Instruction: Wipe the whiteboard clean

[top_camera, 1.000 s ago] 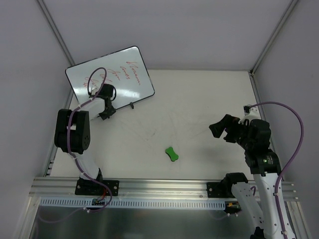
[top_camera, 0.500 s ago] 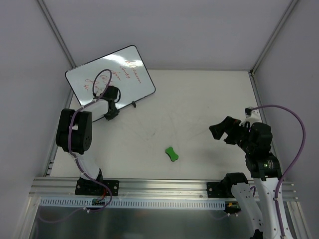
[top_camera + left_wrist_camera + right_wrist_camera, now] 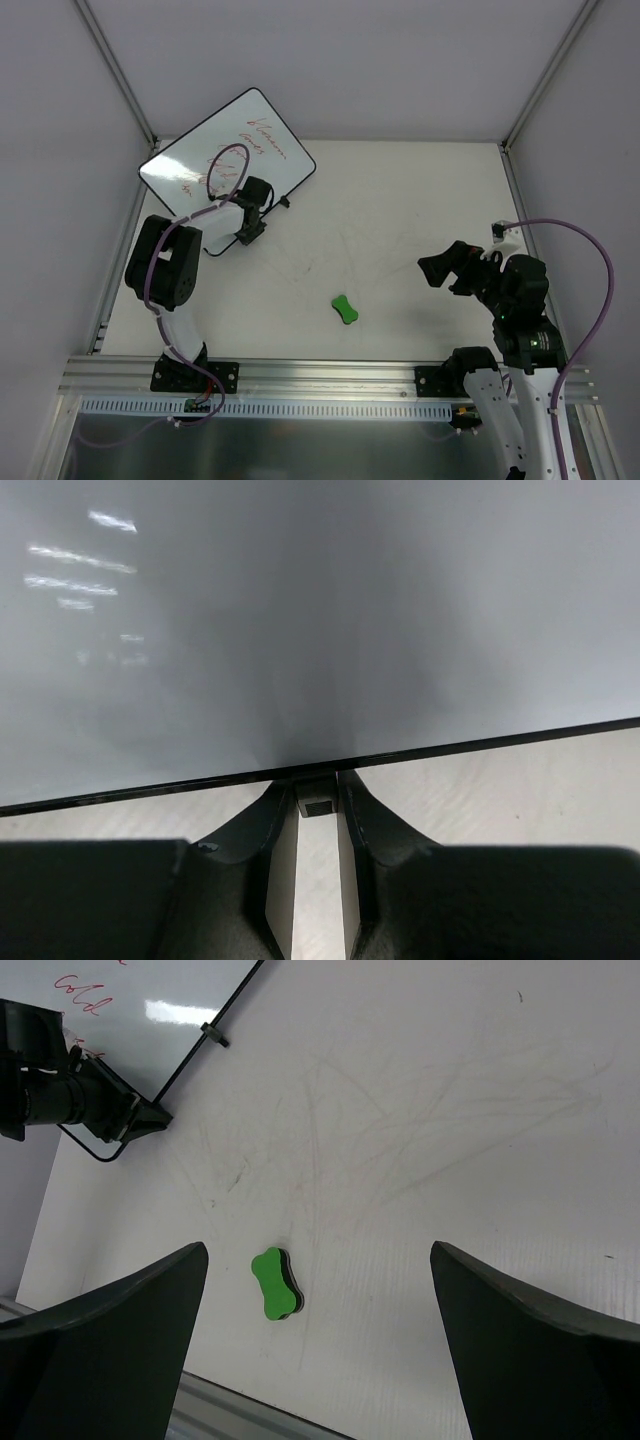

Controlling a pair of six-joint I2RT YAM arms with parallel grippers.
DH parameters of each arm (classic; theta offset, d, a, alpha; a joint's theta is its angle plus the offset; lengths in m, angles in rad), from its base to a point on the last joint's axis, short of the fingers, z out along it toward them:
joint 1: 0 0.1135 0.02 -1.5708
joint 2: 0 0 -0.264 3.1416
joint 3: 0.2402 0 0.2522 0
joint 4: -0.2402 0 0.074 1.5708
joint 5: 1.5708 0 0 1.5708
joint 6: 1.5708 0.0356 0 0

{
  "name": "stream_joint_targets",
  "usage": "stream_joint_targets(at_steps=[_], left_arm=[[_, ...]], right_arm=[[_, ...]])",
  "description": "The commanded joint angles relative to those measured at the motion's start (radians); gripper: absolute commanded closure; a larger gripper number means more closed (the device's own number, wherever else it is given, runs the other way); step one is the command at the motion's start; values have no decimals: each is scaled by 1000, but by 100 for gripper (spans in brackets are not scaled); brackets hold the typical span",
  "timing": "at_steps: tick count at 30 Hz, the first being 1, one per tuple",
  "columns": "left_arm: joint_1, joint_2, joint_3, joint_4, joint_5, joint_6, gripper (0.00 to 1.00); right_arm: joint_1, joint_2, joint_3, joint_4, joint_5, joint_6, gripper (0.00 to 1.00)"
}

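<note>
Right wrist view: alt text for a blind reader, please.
A green eraser lies on the white table between the open right gripper's fingers. Upper left, the left gripper holds a whiteboard with red writing.

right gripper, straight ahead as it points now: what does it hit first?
Most likely the scuffed white tabletop, close beside the small green bone-shaped eraser, which lies off-centre between the right gripper's open fingers. Depth is unclear from the wrist view.
</note>
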Motion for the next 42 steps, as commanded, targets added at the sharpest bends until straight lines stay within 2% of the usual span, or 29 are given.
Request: stream_joint_targets(at_steps=[1,3,6,11,13,14,15,18,21,26,29,33,34,36,37,39,42], left_arm=[[-84,55,67,-48,91,-101,100],[-110,81,107,-68,79,-119,100],[-130,108,139,-85,82,-155,94],[-143,97,153,-110,77,-175,58],[-151,80,158,-113,66,-150,49],[-153,60,162,-119,65,-141,37],[-154,46,164,-121,65,-135,31],[-163,-22,162,-125,54,-104,13],[-174,-102,177,-127,40,-35,2],[-170,-250,243,-125,0,260,1],[-119,-349,276,-122,34,445,1],[55,-487,280,-107,255,612,2],[150,-507,273,-101,301,655,3],[249,-558,239,-69,452,706,4],[340,-570,230,-62,497,742,4],[447,-586,205,-49,664,767,5],[570,-589,161,2,755,787,6]], right_arm=[[4,-23,-5,18,-37,8,1],[4,-29,-6,15,-38,8,1],[4,-34,-5,6,-43,4,1],[5,-50,0,-10,-40,-6,1],[4,-52,1,-11,-38,-9,1],[4,-54,1,-11,-38,-12,1],[4,-52,1,-11,-37,-12,1],[4,-46,4,-13,-35,-20,1],[4,-46,1,-13,-26,-31,1],[4,-46,4,-11,-6,-77,1],[4,-43,0,-4,-12,-147,1],[4,-24,11,-5,-58,-218,1],[4,-17,14,-4,-75,-221,1],[5,8,11,21,-145,-221,1],[4,17,8,35,-170,-218,1],[4,35,-3,79,-225,-200,1],[4,57,-23,143,-300,-189,1]])
